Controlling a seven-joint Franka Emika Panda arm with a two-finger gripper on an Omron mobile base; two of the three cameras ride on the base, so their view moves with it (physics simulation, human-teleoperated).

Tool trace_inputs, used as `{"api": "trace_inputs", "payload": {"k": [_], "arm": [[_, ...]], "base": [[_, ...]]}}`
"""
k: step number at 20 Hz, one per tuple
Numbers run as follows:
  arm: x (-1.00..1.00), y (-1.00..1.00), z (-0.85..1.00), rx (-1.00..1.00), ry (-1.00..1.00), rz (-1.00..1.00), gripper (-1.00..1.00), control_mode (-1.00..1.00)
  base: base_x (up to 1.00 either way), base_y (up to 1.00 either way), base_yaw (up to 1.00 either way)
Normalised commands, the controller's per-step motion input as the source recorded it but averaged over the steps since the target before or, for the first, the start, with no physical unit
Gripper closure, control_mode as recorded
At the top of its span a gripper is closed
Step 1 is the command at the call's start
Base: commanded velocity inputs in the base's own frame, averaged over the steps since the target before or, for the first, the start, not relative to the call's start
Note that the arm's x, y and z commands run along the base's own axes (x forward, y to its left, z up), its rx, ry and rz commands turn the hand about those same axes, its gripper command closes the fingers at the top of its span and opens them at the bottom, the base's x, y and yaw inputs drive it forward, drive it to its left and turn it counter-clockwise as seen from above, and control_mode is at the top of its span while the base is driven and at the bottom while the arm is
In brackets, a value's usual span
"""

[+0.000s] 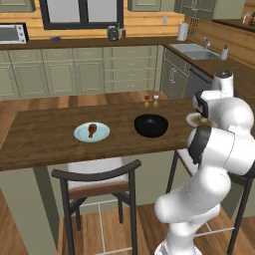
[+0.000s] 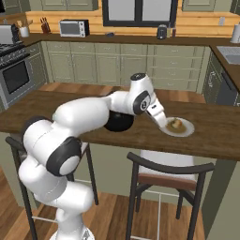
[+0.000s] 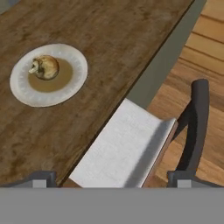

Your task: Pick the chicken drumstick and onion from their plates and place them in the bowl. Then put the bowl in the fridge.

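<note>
The reddish-brown chicken drumstick point(image 1: 92, 129) lies on a pale blue plate point(image 1: 79, 134) on the table's left part. Right of it stands the empty black bowl point(image 1: 151, 127), partly behind my arm in the right base view point(image 2: 117, 125). The tan onion point(image 2: 176, 123) point(image 3: 45, 67) sits on a white plate with a brown centre point(image 2: 188, 129) point(image 3: 19, 83). My gripper point(image 2: 162, 123) point(image 3: 113, 179) hangs open above the table's front edge, just beside that plate, with nothing between its fingers.
Two small shakers point(image 1: 151, 100) stand behind the bowl. Dark chairs with pale seats point(image 1: 97, 182) point(image 2: 168, 171) point(image 3: 127, 148) are tucked along the table's near edge. Green cabinets, a sink point(image 1: 194, 51) and a microwave point(image 2: 74, 28) line the far counters.
</note>
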Motion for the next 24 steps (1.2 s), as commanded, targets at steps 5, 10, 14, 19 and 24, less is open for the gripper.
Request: {"api": "trace_inputs", "payload": {"k": [5,10,14,19,24], "arm": [[0.36,-0.38,-0.15,0.0,0.0,0.0,-1.0,-1.0],[0.35,-0.01,-0.12,0.0,0.0,0.0,-1.0,-1.0],[0.28,-0.03,-0.24,0.0,0.0,0.0,-1.0,-1.0],[0.03,-0.02,-0.28,0.0,-0.02,0.01,-1.0,-1.0],[0.21,0.0,-0.12,-0.01,-0.04,0.04,-1.0,-1.0]], "base": [[0.0,0.0,0.0],[0.0,0.0,0.0],[0.0,0.0,0.0],[0.0,0.0,0.0],[0.0,0.0,0.0]]}}
